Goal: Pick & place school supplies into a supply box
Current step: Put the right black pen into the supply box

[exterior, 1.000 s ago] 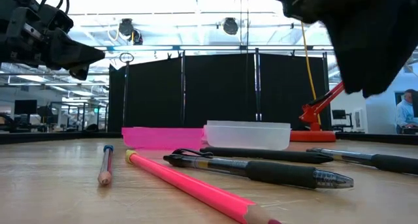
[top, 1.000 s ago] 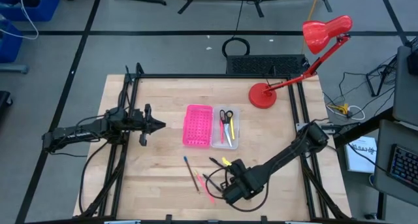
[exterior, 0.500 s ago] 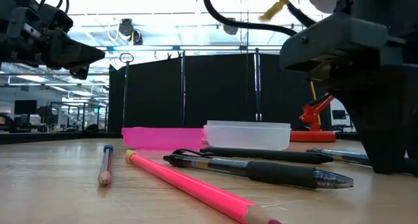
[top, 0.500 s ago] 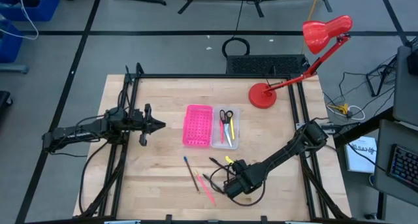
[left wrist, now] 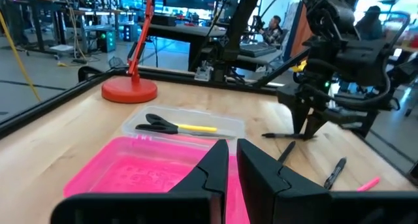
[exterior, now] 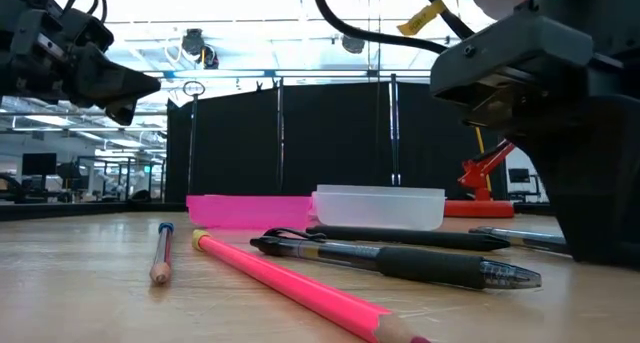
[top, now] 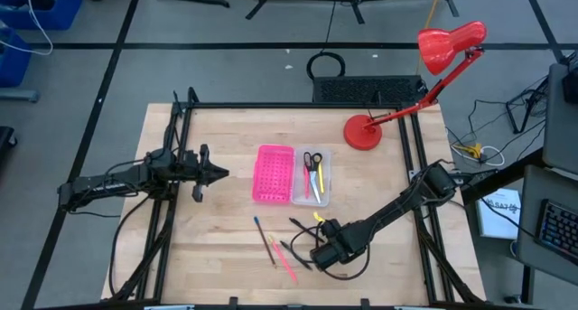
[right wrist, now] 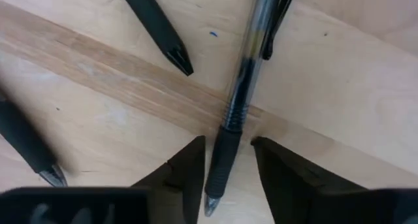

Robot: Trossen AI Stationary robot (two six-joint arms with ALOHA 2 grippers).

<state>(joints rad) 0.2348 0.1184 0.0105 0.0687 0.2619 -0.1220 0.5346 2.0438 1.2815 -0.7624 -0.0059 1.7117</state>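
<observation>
Clear plastic supply box (top: 312,176) already holds scissors (top: 310,160) and a yellow pencil, yet several pens lie loose on the table (top: 217,238), where the right gripper (right wrist: 226,160) straddles a black pen (right wrist: 239,100), jaws open, while the left gripper (top: 215,173) waits near-shut.
</observation>
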